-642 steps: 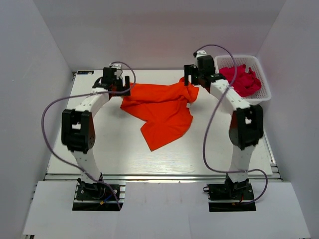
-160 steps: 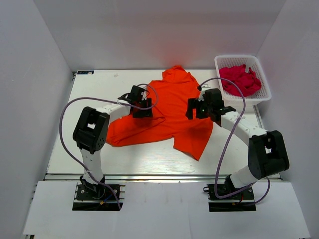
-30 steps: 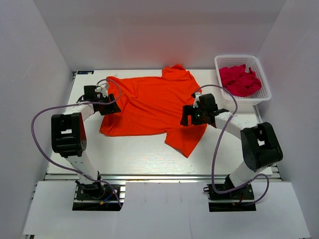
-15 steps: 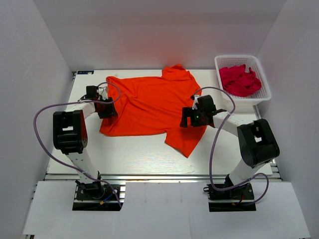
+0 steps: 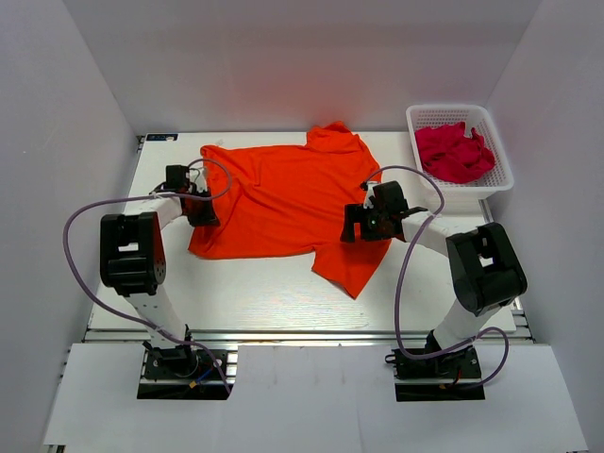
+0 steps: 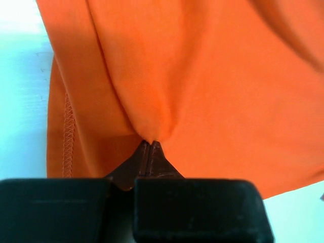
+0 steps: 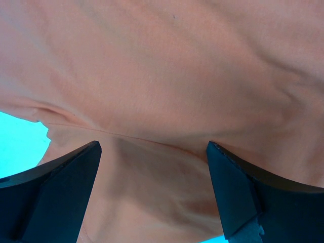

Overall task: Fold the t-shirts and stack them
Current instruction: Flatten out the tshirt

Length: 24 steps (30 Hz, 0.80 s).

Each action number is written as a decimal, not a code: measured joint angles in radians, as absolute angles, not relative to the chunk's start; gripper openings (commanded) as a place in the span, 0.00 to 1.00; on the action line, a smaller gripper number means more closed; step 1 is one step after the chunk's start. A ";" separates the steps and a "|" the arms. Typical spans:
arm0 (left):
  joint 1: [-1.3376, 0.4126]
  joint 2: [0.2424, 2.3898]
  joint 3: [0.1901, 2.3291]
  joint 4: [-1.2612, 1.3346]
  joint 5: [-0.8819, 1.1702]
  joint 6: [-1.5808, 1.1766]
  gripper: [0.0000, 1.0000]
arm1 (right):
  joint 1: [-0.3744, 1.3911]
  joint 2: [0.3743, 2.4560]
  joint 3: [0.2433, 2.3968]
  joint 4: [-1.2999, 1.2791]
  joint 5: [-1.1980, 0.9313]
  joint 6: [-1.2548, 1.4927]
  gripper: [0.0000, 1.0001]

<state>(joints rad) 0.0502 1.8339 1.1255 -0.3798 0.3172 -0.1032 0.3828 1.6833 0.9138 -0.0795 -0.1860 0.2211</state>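
So: left hand [image 6: 148, 144] tight on orange t-shirt [image 5: 283, 193] (right hand [image 7: 153, 148] agape).

White table [image 5: 264, 293] is carrying two things directly: orange tee [image 5: 283, 189] and white basket [image 5: 474, 196].

Tee is lying spread mostly flat, spanning the gap between left gripper [image 5: 200, 211] and right gripper [image 5: 362, 226]. Its left edge is sitting at the left gripper, and cloth is filling the frame ahead of the right gripper. One pointed flap is running out toward the near edge, just near-side of the right gripper. A sleeve is lying far-side of both grippers.

Basket is standing in the far corner, well apart from the right gripper, beyond it and to its right, not touching the tee.

Bare table is showing left of the left gripper and near-side of both.
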 measured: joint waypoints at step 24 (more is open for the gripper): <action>0.130 1.777 1.155 -0.486 0.051 -0.237 0.98 | 0.382 1.692 0.914 -0.073 -0.137 0.258 0.91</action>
